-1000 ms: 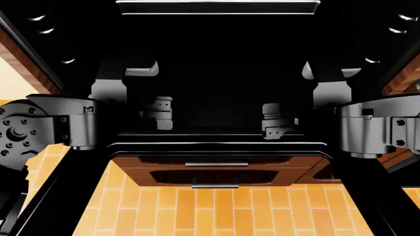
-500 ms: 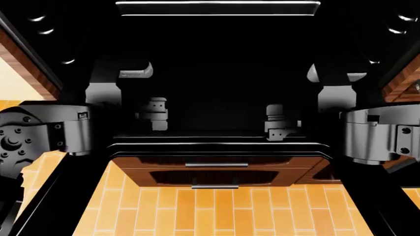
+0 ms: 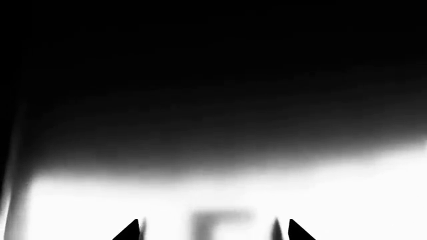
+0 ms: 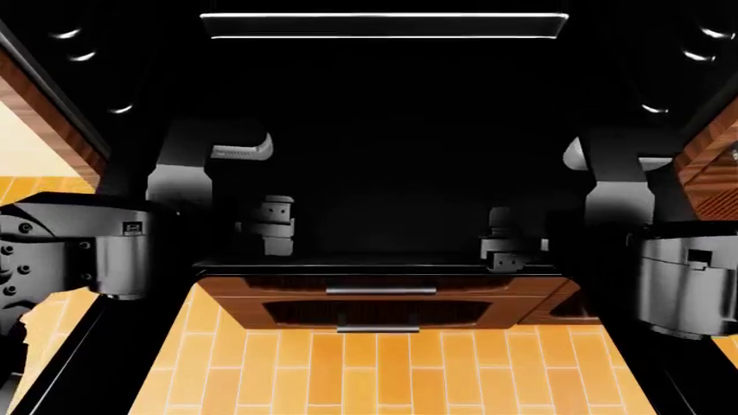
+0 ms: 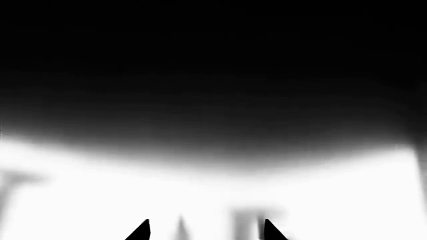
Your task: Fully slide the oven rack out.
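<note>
Both arms drawn nearer since earlier frame, oven rack (image 4: 381, 260) front edge under left gripper (image 4: 275, 226) and right gripper (image 4: 507, 242), grip state unreadable, wooden drawers (image 4: 381, 304) below; wrist views blurred, dark fingertips (image 3: 131, 231) apart.

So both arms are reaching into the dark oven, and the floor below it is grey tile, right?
Not quite. Both arms do reach into the dark oven, but the floor below it is orange wood plank, not grey tile. The head view shows it.
</note>
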Motion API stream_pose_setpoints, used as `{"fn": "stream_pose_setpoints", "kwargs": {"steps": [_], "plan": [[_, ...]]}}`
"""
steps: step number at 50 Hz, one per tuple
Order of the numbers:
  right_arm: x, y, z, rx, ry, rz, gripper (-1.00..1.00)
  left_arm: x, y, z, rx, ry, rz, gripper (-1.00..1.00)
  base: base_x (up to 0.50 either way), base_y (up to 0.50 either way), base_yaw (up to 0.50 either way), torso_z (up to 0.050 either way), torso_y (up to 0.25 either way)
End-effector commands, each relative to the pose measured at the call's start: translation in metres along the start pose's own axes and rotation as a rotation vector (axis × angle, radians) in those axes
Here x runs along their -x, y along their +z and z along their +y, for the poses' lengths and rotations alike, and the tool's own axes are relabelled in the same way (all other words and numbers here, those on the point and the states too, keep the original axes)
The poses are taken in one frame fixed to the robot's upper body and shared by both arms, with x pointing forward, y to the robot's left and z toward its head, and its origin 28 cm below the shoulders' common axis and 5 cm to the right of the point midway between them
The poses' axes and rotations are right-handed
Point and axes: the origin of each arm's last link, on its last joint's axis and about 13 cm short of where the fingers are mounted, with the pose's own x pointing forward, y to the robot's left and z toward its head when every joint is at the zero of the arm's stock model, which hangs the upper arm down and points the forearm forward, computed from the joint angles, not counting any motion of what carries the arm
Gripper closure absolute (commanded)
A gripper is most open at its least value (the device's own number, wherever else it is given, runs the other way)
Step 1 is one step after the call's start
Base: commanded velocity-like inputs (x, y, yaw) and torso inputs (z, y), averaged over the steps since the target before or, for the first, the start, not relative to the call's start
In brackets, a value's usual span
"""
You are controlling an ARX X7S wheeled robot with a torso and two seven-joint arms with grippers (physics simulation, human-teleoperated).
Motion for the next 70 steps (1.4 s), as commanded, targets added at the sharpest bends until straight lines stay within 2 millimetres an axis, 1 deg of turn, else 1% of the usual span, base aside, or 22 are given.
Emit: {"fn": "stream_pose_setpoints", "kwargs": {"steps": [1, 6, 13, 21, 25, 30, 35, 41, 45, 49, 53, 59, 64, 70], "plan": [[-0.005, -0.084, -0.007, 0.099, -0.068, 0.363, -1.00, -0.025, -0.095, 0.013, -0.088, 0.035, 0.541, -1.00, 0.00, 0.00, 0.00, 0.000, -0.019], [0.002, -0.093, -0.008, 0.102, -0.075, 0.394, -1.00, -0.019, -0.106, 0.014, -0.080, 0.031, 0.581, -1.00, -0.01, 0.00, 0.00, 0.000, -0.019], [0.010, -0.114, -0.008, 0.096, -0.073, 0.456, -1.00, -0.013, -0.124, 0.017, -0.057, 0.027, 0.630, -1.00, -0.01, 0.00, -0.01, 0.000, -0.019], [0.022, -0.128, -0.009, 0.081, -0.071, 0.495, -1.00, 0.001, -0.147, 0.021, -0.034, 0.031, 0.696, -1.00, -0.01, 0.00, -0.01, 0.000, -0.020], [0.030, -0.138, -0.009, 0.074, -0.067, 0.518, -1.00, 0.007, -0.159, 0.020, -0.034, 0.028, 0.739, -1.00, -0.01, 0.00, 0.00, 0.000, -0.021], [0.034, -0.150, -0.009, 0.065, -0.062, 0.538, -1.00, 0.008, -0.176, 0.019, -0.049, 0.029, 0.787, -1.00, -0.01, 0.00, 0.00, 0.000, -0.021], [0.042, -0.159, -0.008, 0.054, -0.058, 0.557, -1.00, 0.011, -0.179, 0.018, -0.059, 0.028, 0.808, -1.00, -0.01, 0.00, 0.00, 0.000, -0.022], [0.051, -0.165, -0.007, 0.053, -0.056, 0.577, -1.00, 0.020, -0.185, 0.016, -0.059, 0.020, 0.839, -1.00, -0.01, 0.00, 0.00, 0.000, -0.022], [0.058, -0.172, -0.007, 0.069, -0.062, 0.613, -1.00, 0.033, -0.196, 0.010, -0.037, 0.001, 0.880, -1.00, -0.01, 0.00, 0.00, 0.000, -0.022], [0.063, -0.173, -0.007, 0.069, -0.062, 0.625, -1.00, 0.043, -0.210, 0.007, -0.004, -0.029, 0.934, -1.00, -0.01, 0.00, 0.00, 0.000, -0.021], [0.070, -0.179, -0.005, 0.061, -0.057, 0.644, -1.00, 0.051, -0.218, 0.005, 0.027, -0.044, 0.958, -1.00, -0.01, 0.00, 0.00, 0.000, -0.021], [0.082, -0.202, -0.005, 0.048, -0.056, 0.709, -1.00, 0.061, -0.225, 0.003, 0.033, -0.053, 0.990, -1.00, -0.01, 0.00, 0.00, 0.000, -0.021], [0.088, -0.211, -0.005, 0.029, -0.055, 0.730, -1.00, 0.072, -0.235, 0.001, 0.044, -0.057, 1.042, -1.00, -0.01, 0.00, 0.00, 0.000, -0.019], [0.097, -0.224, -0.003, 0.026, -0.027, 0.770, -1.00, 0.081, -0.237, -0.002, 0.051, -0.057, 1.039, -1.00, -0.01, 0.00, 0.00, 0.000, -0.016]]}}
